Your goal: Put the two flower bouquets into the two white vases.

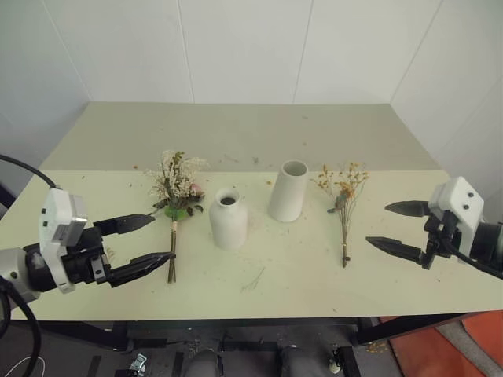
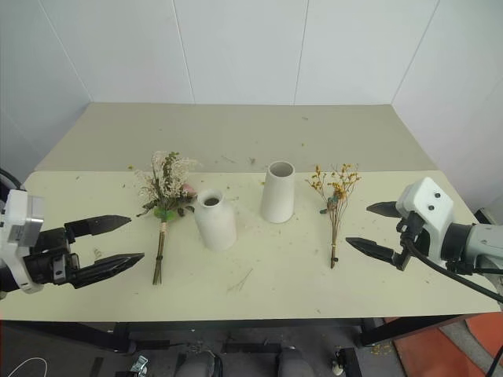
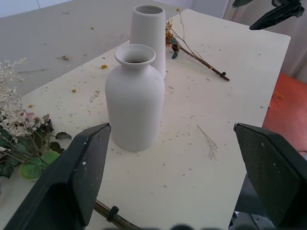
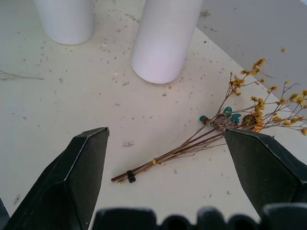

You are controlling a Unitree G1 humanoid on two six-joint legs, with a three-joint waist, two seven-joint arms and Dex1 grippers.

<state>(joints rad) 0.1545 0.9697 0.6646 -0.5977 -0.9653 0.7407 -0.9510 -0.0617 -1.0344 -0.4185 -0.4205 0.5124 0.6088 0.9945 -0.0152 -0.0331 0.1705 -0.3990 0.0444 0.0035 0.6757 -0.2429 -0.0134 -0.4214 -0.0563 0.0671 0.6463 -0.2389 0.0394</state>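
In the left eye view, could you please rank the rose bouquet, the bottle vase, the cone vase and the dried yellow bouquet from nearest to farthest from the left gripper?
From the left gripper:
1. Rose bouquet, right beside its fingers.
2. Bottle vase, centre-left.
3. Cone vase, centre-right.
4. Dried yellow bouquet, far right side.

Table: you have a pale yellow-green table (image 1: 314,267) against white walls, its top speckled with dry plant crumbs.
Left side: your full bouquet (image 1: 177,188) with pink roses, white sprigs and green leaves lies flat, stems toward the near edge.
Centre: your rounded bottle vase (image 1: 228,218) stands upright, just beside the full bouquet's leaves.
Behind it: your tapered cone vase (image 1: 288,191) stands upright, near the bottle vase but apart from it.
Right side: your sparse bunch of yellow-orange dried flowers (image 1: 344,200) lies flat, stems toward the near edge.
Loose bit: a thin stray sprig (image 1: 253,279) lies in front of the bottle vase.
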